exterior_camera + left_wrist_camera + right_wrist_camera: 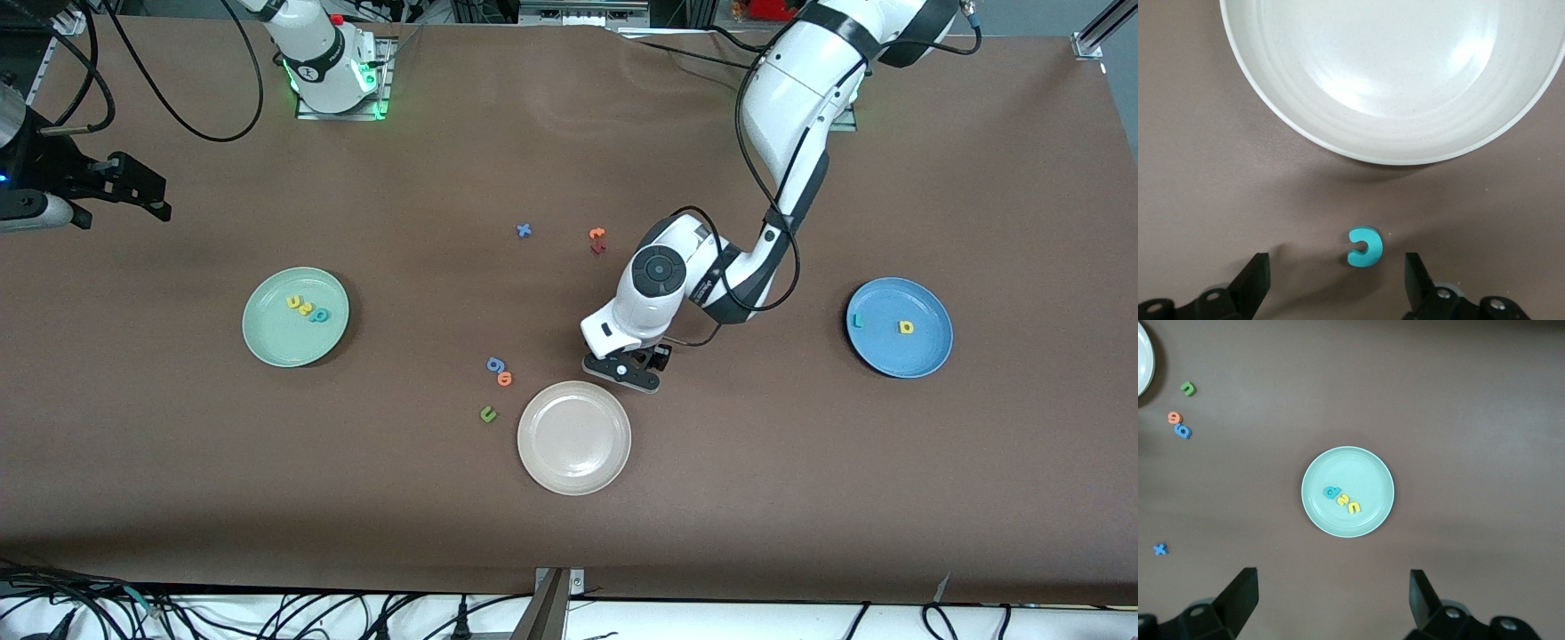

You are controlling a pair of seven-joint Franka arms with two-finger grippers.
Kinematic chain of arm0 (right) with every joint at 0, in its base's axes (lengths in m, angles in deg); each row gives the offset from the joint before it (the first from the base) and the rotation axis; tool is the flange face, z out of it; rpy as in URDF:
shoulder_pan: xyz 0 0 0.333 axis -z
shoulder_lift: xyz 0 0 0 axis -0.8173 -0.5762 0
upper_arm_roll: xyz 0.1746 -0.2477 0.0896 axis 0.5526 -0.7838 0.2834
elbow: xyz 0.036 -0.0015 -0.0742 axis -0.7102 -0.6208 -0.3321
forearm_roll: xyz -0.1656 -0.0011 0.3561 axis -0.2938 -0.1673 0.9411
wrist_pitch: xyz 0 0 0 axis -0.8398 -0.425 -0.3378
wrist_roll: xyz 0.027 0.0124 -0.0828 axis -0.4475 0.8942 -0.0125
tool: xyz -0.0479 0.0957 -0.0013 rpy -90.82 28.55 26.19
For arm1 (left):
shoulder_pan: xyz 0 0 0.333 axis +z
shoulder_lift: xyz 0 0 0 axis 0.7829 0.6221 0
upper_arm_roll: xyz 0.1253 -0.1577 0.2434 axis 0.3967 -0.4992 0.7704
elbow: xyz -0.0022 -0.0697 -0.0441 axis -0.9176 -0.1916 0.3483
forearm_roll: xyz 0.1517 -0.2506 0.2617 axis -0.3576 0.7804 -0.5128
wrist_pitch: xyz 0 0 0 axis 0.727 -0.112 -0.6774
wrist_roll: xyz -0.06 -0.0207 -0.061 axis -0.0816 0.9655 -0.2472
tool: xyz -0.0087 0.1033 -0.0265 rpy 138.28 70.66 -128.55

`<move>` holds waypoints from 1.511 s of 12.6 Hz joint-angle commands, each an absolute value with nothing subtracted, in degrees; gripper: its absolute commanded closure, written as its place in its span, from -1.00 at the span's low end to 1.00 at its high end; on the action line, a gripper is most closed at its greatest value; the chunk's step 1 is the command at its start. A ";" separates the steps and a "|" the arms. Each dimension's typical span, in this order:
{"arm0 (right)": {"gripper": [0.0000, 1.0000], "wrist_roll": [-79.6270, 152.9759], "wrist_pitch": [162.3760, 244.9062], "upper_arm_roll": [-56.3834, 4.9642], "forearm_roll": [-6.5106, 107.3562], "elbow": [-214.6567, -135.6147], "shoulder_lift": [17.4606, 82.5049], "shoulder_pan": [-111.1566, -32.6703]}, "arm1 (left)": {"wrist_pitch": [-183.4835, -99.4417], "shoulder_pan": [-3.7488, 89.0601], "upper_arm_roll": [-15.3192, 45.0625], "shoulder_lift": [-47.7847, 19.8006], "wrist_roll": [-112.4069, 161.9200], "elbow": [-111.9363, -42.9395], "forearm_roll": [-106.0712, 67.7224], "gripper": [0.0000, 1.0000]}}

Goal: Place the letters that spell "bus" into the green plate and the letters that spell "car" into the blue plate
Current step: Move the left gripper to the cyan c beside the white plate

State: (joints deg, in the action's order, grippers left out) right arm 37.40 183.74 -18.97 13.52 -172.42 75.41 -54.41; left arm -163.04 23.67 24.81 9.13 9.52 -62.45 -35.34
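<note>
My left gripper (633,366) (1337,270) hangs low and open over the table, beside the beige-white plate. The teal "c" (1365,247) lies flat between its fingers, touched by neither; the hand hides it in the front view. The blue plate (925,356) holds the teal "r" (857,321) and the yellow "a" (906,327). On the green plate (267,347) (1371,467) lie the yellow "u" (292,302) (1353,507), the yellow "s" (304,309) (1343,500) and the teal "b" (318,315) (1332,493). My right gripper (160,200) (1331,587) waits open and empty, high at the right arm's end.
The beige-white plate (533,462) (1405,133) sits just nearer the front camera than the left hand. A blue "g" (494,364), an orange "e" (505,379) and a green "u" (488,413) lie beside it. Toward the bases lie a blue "x" (524,230) and an orange and red pair (597,240).
</note>
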 commanded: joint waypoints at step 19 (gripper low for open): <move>-1.00 43.82 184.35 -19.65 14.02 -172.97 75.03 -55.43 | -166.42 22.09 26.17 12.68 7.56 -59.46 -40.21 -0.35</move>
